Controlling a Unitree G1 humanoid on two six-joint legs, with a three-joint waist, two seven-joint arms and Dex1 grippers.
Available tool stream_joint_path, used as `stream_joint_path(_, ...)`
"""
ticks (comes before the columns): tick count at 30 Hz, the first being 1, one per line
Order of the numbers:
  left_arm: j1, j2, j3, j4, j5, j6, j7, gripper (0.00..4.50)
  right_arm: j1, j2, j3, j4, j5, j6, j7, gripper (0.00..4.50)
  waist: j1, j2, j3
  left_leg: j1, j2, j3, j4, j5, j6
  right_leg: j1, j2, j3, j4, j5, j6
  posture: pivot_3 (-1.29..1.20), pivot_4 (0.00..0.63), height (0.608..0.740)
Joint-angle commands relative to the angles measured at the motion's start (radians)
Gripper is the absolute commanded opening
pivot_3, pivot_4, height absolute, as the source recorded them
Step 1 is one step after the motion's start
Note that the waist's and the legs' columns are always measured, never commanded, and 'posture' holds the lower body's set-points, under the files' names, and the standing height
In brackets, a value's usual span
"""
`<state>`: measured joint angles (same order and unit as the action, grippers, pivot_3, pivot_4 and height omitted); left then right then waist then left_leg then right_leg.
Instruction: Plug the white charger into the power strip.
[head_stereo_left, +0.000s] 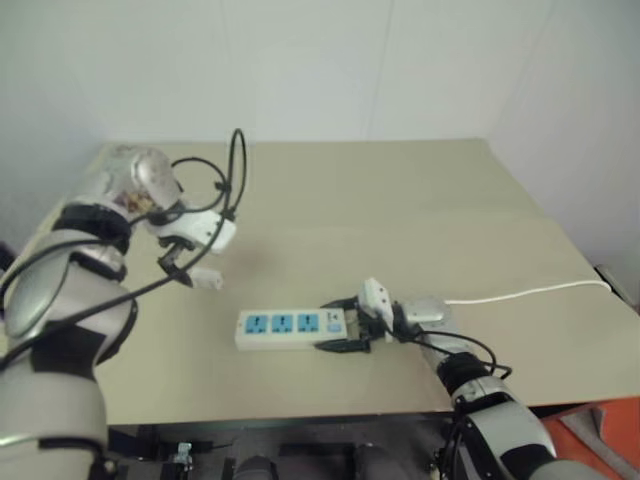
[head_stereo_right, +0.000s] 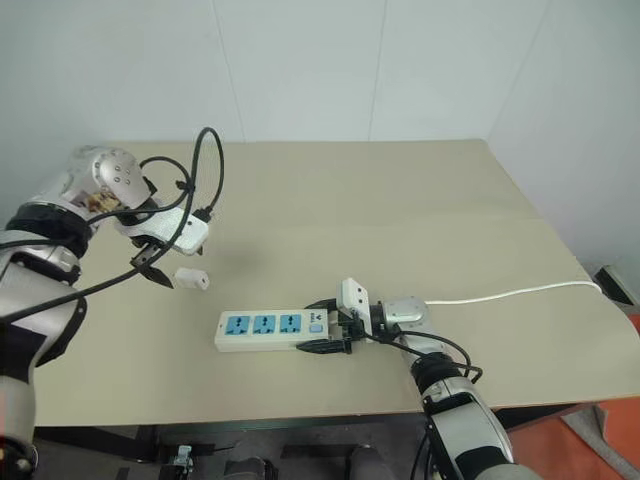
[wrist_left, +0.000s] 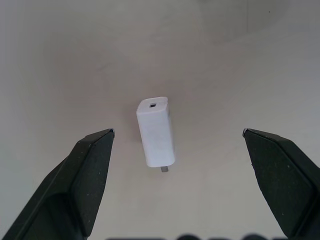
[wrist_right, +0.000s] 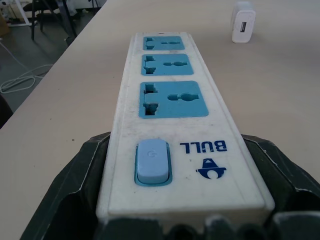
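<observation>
The white charger (wrist_left: 156, 132) lies flat on the tan table, left of the power strip, and also shows at the far end in the right wrist view (wrist_right: 243, 22). My left gripper (head_stereo_left: 178, 265) hangs just above it, pointing down, open, with one black finger (wrist_left: 85, 175) on each side and not touching it. The power strip (head_stereo_left: 285, 328) lies near the table's front edge with three blue sockets facing up. My right gripper (head_stereo_left: 345, 325) is shut on the strip's switch end (wrist_right: 152, 162), its fingers pressed against both long sides.
The strip's thin white cable (head_stereo_left: 530, 292) runs right across the table (head_stereo_left: 400, 200) to its right edge. A loose black cable (head_stereo_left: 236, 175) loops off my left wrist above the charger. White walls stand behind the table.
</observation>
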<state>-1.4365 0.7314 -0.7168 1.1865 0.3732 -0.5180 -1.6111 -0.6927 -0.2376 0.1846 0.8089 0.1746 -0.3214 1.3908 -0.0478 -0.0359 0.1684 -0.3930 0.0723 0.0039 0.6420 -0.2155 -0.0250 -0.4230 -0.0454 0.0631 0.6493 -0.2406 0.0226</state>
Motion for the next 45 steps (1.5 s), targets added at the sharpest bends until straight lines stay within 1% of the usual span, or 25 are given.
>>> stream_joint_path(1,-0.028,-0.015,0.022,0.010,0.049,0.012,0.009,4.50,0.004,-0.002,-0.007,-0.044,0.002,-0.003,-0.002,3.41,0.000,0.000,0.000,0.000,0.000,0.000,0.000,0.000,0.000,0.000,0.000,0.000,0.000,0.000,0.000,0.00,0.150,0.740)
stream_joint_path(13,0.017,-0.115,-0.008,0.055,0.238,0.102,0.216,4.50,0.044,-0.001,-0.005,-0.106,0.006,0.022,-0.031,3.41,0.000,0.000,0.000,0.000,0.000,0.000,0.000,0.000,0.000,0.000,0.000,0.000,0.000,0.000,0.000,0.00,0.150,0.740)
stream_joint_path(22,0.048,-0.155,0.008,0.088,0.280,0.147,0.244,4.50,0.098,-0.005,0.000,-0.185,0.010,0.056,-0.058,3.41,0.000,0.000,0.000,0.000,0.000,0.000,0.000,0.000,0.000,0.000,0.000,0.000,0.000,0.001,-0.001,0.00,0.150,0.740)
stream_joint_path(26,0.069,-0.168,-0.004,0.101,0.313,0.173,0.300,4.50,0.120,-0.010,0.000,-0.220,0.010,0.071,-0.073,3.41,0.001,0.000,0.000,0.000,0.000,0.000,0.000,0.000,0.000,0.000,0.000,0.000,0.000,0.001,-0.001,0.00,0.150,0.740)
stream_joint_path(37,0.087,-0.190,0.012,0.124,0.330,0.208,0.347,4.50,0.132,-0.016,0.000,-0.254,0.010,0.093,-0.092,3.41,0.002,0.000,0.000,0.002,0.000,0.000,0.000,0.000,0.000,0.002,0.000,0.000,0.001,0.001,-0.001,0.00,0.150,0.740)
stream_joint_path(40,0.094,-0.192,0.015,0.123,0.332,0.201,0.356,3.95,0.125,-0.013,0.001,-0.250,0.009,0.093,-0.095,3.41,0.003,0.000,0.000,0.002,0.000,0.000,0.000,0.000,0.000,0.002,0.000,0.000,0.001,0.001,-0.001,0.00,0.150,0.740)
stream_joint_path(44,0.089,-0.191,0.022,0.121,0.325,0.191,0.336,2.71,0.119,-0.010,0.003,-0.242,0.007,0.089,-0.096,3.41,0.005,0.000,0.000,0.003,0.000,0.000,0.000,0.000,0.000,0.002,0.000,0.000,0.002,0.001,-0.001,0.00,0.150,0.740)
stream_joint_path(45,0.087,-0.190,0.024,0.121,0.324,0.190,0.336,2.33,0.117,-0.009,0.004,-0.240,0.006,0.088,-0.097,3.41,0.005,0.000,0.000,0.003,0.000,0.000,0.000,0.000,0.000,0.002,0.000,0.000,0.002,0.001,0.000,0.00,0.150,0.740)
